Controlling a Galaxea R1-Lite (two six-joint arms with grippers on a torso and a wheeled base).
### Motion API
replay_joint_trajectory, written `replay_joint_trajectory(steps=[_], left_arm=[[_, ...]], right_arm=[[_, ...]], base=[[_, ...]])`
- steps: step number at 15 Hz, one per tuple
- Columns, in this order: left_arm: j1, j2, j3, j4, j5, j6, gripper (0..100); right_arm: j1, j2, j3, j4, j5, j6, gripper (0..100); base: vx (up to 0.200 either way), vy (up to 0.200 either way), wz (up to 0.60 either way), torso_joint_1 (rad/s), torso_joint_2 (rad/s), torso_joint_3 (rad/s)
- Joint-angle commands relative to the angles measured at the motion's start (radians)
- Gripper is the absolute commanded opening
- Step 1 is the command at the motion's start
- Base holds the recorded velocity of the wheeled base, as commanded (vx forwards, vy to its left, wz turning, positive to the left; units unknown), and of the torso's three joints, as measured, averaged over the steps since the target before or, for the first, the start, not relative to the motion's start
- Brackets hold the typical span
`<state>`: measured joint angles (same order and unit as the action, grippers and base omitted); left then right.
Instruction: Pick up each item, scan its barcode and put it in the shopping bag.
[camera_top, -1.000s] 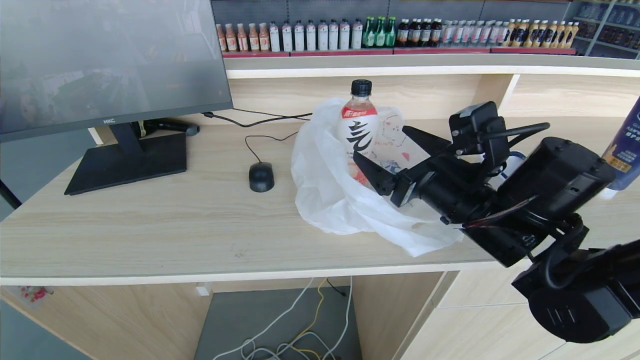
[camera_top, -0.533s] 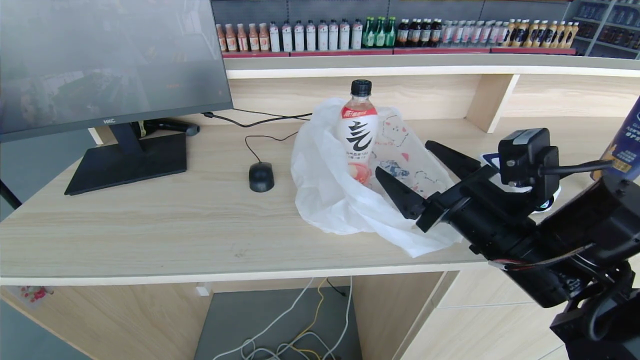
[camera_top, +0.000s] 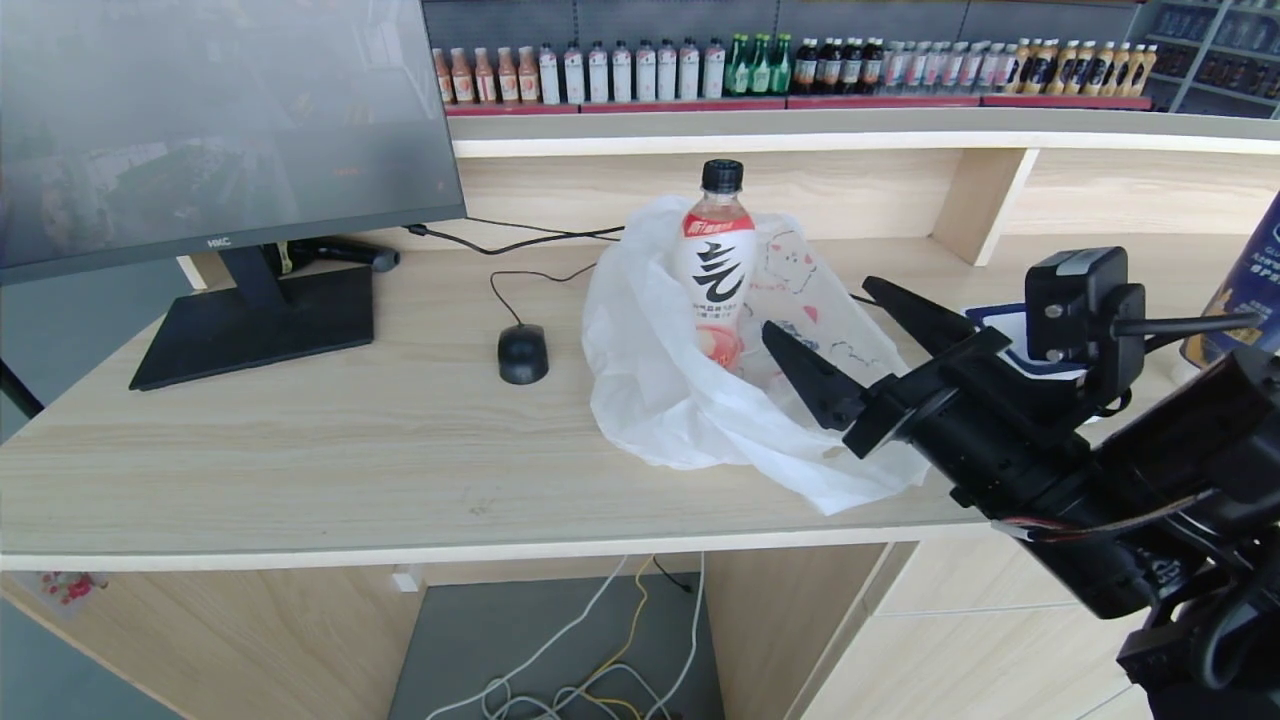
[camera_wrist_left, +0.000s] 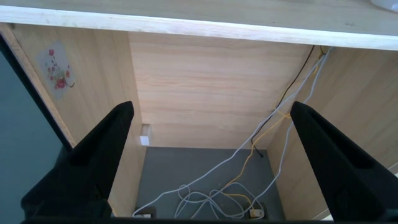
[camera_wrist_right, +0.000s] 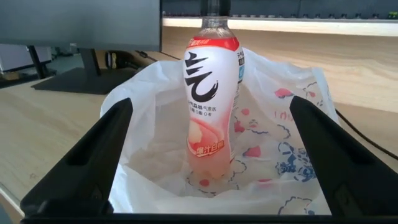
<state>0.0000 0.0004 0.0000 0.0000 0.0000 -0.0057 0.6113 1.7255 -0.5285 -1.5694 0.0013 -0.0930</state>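
- Bottle (camera_top: 718, 270): pink-labelled drink with a black cap, standing upright inside the shopping bag (camera_top: 680, 400) on the table (camera_top: 300, 440). It looks already placed.
- Right fingers (camera_top: 810, 375): spread wide and holding nothing, hovering just beside the bag's right flank with their tips pointing at the bottle.
- Left fingers (camera_wrist_left: 106, 149): parted and empty, out in front of the table's front edge and facing the loose cables (camera_wrist_left: 205, 193).
- Blue container (camera_top: 1250, 300): stands at the table's far right, close behind the right arm. It is probably an item not yet scanned.
- Blue-and-white item (camera_top: 1010, 325): partly hidden behind the right wrist, so I cannot tell what it is.
- Risk, tipping: the bottle is tall and surrounded by slack film. A finger brushing the bag could topple it.
- Risk, snagging: the thin plastic could catch on a fingertip and drag the bag towards the table's front edge, which its lower folds already lie near.
- Risk, collision: swinging the right arm towards the blue container could knock it over with the elbow or wrist camera.
- Risk, left arm: lowering it carelessly could strike the table's front edge or hook a cable.
- Mouse (camera_top: 523, 353) and monitor (camera_top: 200, 120): well apart from the bag, so little hazard.
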Motion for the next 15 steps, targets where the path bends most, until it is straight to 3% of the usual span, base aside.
replay_joint_trajectory(steps=[1,5,9,15], left_arm=[[0.0,0.0,0.0,0.0,0.0,0.0,100],[0.0,0.0,0.0,0.0,0.0,0.0,100],[0.0,0.0,0.0,0.0,0.0,0.003,100],[0.0,0.0,0.0,0.0,0.0,-0.002,100]], right_arm=[[0.001,0.0,0.01,-0.001,0.0,-0.001,100],[0.001,-0.017,0.019,-0.001,0.0,-0.001,100],[0.001,-0.015,0.021,-0.001,0.0,0.001,100],[0.001,-0.012,0.022,-0.001,0.0,0.001,100]], base=[[0.0,0.0,0.0,0.0,0.0,0.0],[-0.15,0.0,0.0,0.007,0.0,0.003],[0.0,0.0,0.0,0.0,0.0,0.0],[0.0,-0.2,0.0,0.01,0.01,0.002]])
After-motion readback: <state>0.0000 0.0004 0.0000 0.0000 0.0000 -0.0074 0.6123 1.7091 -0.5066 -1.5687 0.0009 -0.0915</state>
